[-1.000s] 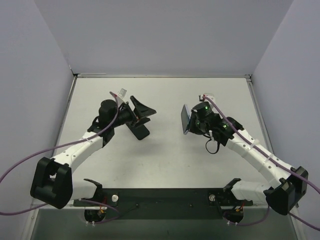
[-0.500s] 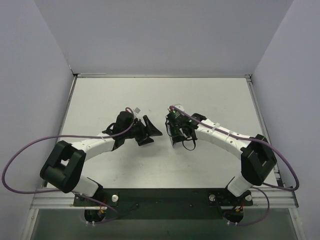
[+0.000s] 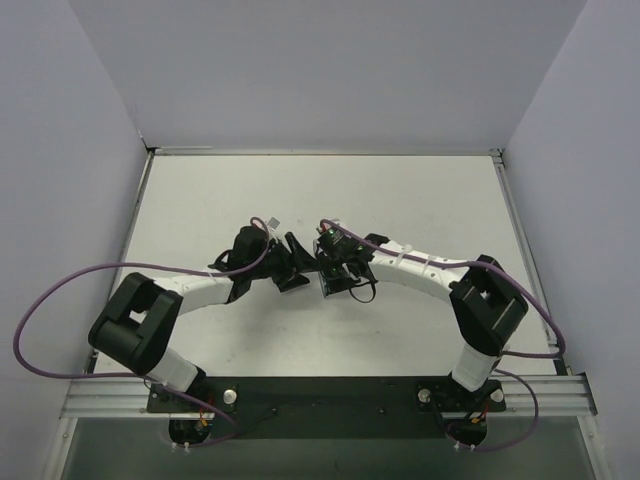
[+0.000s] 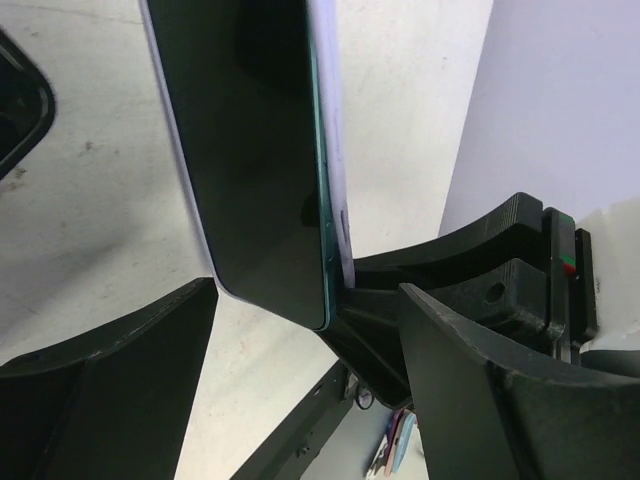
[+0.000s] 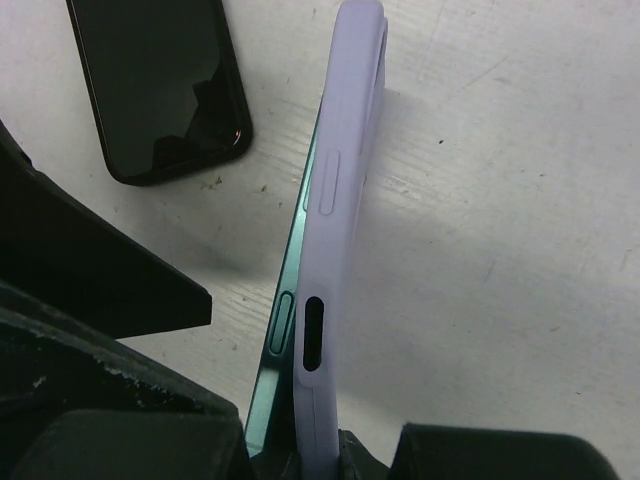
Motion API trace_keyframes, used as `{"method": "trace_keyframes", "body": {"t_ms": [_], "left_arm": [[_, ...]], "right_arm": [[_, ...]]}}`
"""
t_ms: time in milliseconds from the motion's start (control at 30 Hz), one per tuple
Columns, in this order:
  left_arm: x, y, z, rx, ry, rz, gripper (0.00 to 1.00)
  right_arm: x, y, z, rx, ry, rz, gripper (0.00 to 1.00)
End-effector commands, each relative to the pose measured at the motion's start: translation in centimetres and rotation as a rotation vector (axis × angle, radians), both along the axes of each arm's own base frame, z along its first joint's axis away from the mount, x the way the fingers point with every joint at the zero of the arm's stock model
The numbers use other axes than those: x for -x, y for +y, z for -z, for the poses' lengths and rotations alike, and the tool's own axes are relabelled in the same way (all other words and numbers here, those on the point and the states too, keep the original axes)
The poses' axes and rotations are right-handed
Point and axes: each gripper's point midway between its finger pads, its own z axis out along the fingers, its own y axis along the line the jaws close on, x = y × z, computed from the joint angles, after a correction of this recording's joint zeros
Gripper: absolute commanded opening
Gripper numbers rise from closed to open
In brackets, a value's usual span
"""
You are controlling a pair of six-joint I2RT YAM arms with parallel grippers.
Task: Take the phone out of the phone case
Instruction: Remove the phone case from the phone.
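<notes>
My right gripper (image 5: 310, 455) is shut on the lower end of a lilac phone case (image 5: 340, 190) and holds it on edge above the table. The phone (image 5: 285, 300) shows as a green edge, parted slightly from the case along one side. In the left wrist view the phone's dark screen (image 4: 250, 150) faces the camera. My left gripper (image 4: 308, 290) is open, with one corner of the phone just ahead of its fingertips. In the top view the two grippers meet at mid-table, the left (image 3: 298, 262) and the right (image 3: 330, 272).
A black, glossy phone-like slab (image 5: 160, 80) lies flat on the white table (image 3: 420, 200) just beyond the held phone; it also shows at the left edge of the left wrist view (image 4: 15, 110). Purple cables loop from both arms.
Both arms swung in toward the middle. The right gripper carried the cased phone left, the left gripper moved right, and the phone's corner is now just ahead of the left fingertips.
</notes>
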Motion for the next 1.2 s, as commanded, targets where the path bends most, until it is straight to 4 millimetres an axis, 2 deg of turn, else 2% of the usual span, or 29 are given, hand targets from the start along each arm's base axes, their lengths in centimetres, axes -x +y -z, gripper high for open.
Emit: {"method": "trace_keyframes", "body": {"t_ms": [0, 200, 333, 467, 667, 767, 800, 867, 900, 1000, 1133, 1167], "left_arm": [[-0.4, -0.3, -0.7, 0.014, -0.056, 0.015, 0.83], [-0.1, 1.0, 0.2, -0.063, -0.072, 0.005, 0.8], [-0.2, 2.1, 0.3, -0.116, -0.11, -0.027, 0.8], [-0.3, 3.0, 0.3, -0.141, -0.135, -0.06, 0.8], [-0.3, 3.1, -0.1, -0.151, -0.147, -0.056, 0.8], [-0.3, 2.9, -0.6, -0.124, -0.159, -0.051, 0.8], [-0.2, 2.7, -0.8, -0.113, -0.16, -0.045, 0.8], [-0.3, 2.3, -1.9, -0.066, -0.18, -0.051, 0.81], [-0.2, 2.2, -2.2, -0.049, -0.185, -0.05, 0.81], [-1.0, 2.2, -4.2, 0.003, -0.223, -0.081, 0.83], [-2.1, 2.5, -6.1, 0.0, -0.262, -0.115, 0.85], [-1.9, 2.7, -5.6, -0.043, -0.242, -0.101, 0.85]], "right_arm": [[0.9, 2.6, 0.7, -0.058, 0.045, -0.051, 0.0], [1.1, 3.5, 1.6, -0.083, 0.076, -0.054, 0.0], [0.9, 4.2, 1.6, -0.105, 0.083, -0.053, 0.0], [0.5, 3.8, 1.3, -0.083, 0.062, -0.037, 0.0], [-0.2, 1.6, 0.5, -0.011, -0.006, 0.027, 0.0], [-0.3, 0.2, -0.8, -0.002, -0.061, 0.061, 0.0], [-0.3, -0.1, -2.0, -0.026, -0.091, 0.066, 0.0], [0.0, -1.0, -2.6, -0.026, -0.117, 0.08, 0.0], [0.0, -1.3, -4.1, -0.052, -0.148, 0.083, 0.0], [0.3, -2.5, -5.7, -0.056, -0.189, 0.091, 0.0], [1.0, -4.9, -6.1, 0.054, -0.178, 0.083, 0.0], [1.0, -5.0, -6.4, 0.069, -0.183, 0.078, 0.0]]}}
